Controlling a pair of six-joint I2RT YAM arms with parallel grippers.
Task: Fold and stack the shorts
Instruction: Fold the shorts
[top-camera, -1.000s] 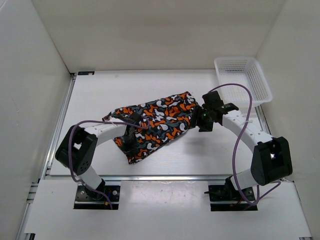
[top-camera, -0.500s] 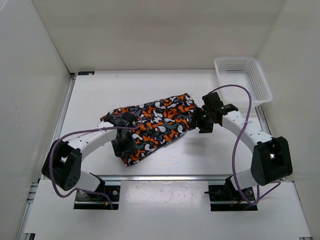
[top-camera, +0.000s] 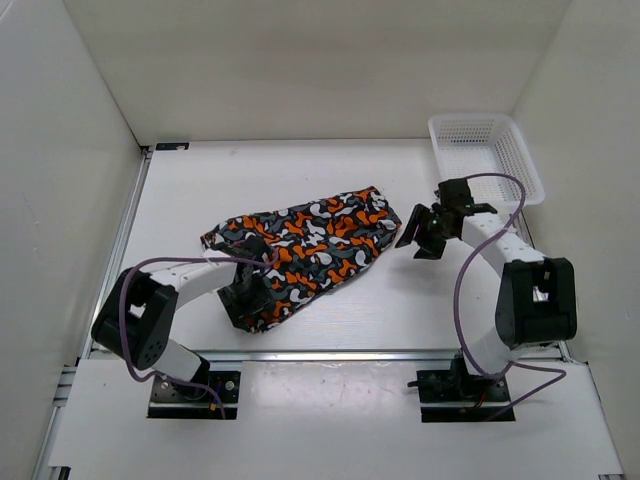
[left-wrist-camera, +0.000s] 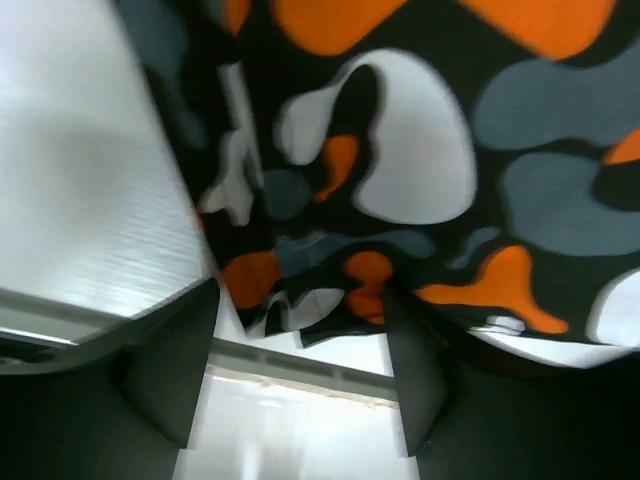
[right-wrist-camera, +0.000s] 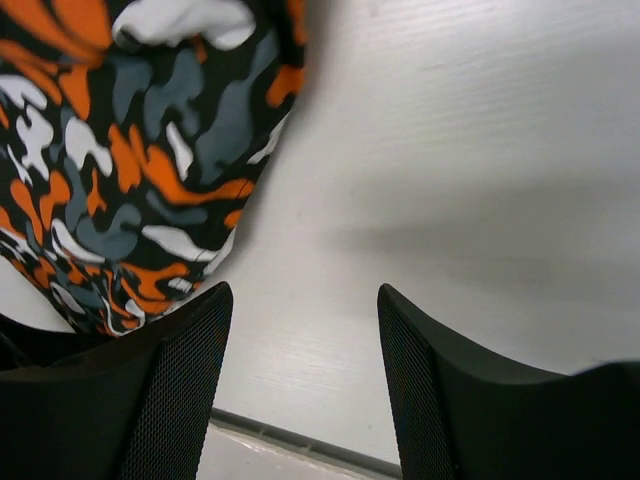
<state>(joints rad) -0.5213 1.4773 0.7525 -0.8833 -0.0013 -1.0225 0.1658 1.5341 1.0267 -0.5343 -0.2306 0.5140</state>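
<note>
Top external view: white table (top-camera: 330, 170), with the shorts (top-camera: 318, 232) lying flat on it mid-left as a long slanted band running from near-left up to far-right. One fold looks already in, legs laid over each other, but that is a guess from the outline. White mesh basket (top-camera: 530, 170) is at the far-right corner, well apart from the shorts, likely parked out of the working area.

Curling in low from the left is the left arm (top-camera: 190, 278), with the left gripper (top-camera: 250, 297) down at the near-left end of the shorts. Left wrist view: fingers (left-wrist-camera: 165, 370) spread wide, fabric hem sitting in the gap and past the tips, not pinched as far as I can tell. Placement reads as set up to grab that end and fold it across toward the far end.

Over on the other side the right gripper (top-camera: 420, 233) sits just beside the far-right end of the shorts, not touching. Right wrist view: fingers (right-wrist-camera: 150, 400) wide apart, only table between them, fabric edge off to the left. It holds nothing. Probably it is standing clear so the cloth lies undisturbed, or is placed to pin that end.

Stage, as a judgement: mid-fold, no stack yet, one pair in view.
</note>
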